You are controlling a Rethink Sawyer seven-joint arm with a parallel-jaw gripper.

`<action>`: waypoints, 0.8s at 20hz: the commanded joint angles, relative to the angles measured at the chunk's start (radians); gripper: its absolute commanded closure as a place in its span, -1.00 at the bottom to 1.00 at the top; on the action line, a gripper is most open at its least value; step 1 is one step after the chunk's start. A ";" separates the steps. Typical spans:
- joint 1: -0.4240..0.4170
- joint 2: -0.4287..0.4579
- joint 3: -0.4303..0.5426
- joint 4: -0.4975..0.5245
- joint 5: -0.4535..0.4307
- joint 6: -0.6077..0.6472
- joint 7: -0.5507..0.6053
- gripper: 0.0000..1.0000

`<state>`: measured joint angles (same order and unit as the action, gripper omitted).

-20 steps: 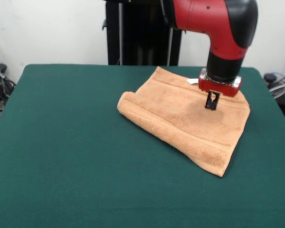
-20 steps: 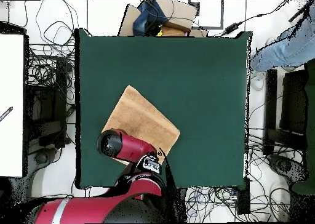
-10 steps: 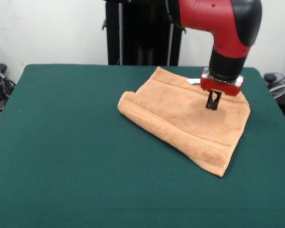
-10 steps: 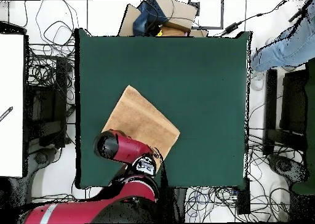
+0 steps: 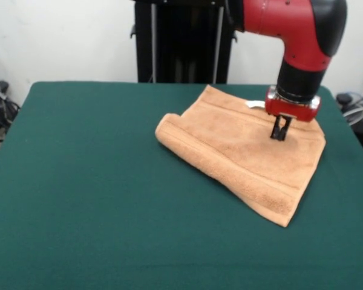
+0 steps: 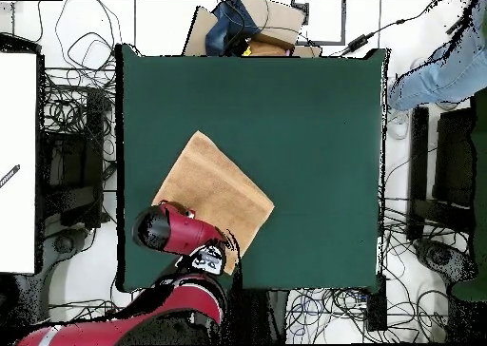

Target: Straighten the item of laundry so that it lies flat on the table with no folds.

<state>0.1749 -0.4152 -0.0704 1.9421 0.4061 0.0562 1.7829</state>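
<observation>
The green surface (image 5: 78,181) carries a tan terry hand towel (image 5: 230,151) towards its right, doubled over with a rolled fold at its left end. Soft and limp, it should drag and drape; a free corner looks the best hold. The gripper (image 5: 281,134) presses its narrow-set fingers into the towel's right part. No containers show on the table.

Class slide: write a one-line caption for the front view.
Sawyer arm's pincer set down on a tan hand towel lying doubled over on the green table.
</observation>
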 commanded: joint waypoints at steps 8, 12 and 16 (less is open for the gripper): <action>0.004 0.074 0.234 0.037 0.058 -0.094 0.305 1.00; -0.006 0.061 0.247 0.056 0.056 -0.096 0.308 1.00; 0.034 0.038 0.229 0.066 0.082 -0.082 0.327 1.00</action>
<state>0.1727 -0.4223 -0.0567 1.9732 0.4215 -0.0025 1.7829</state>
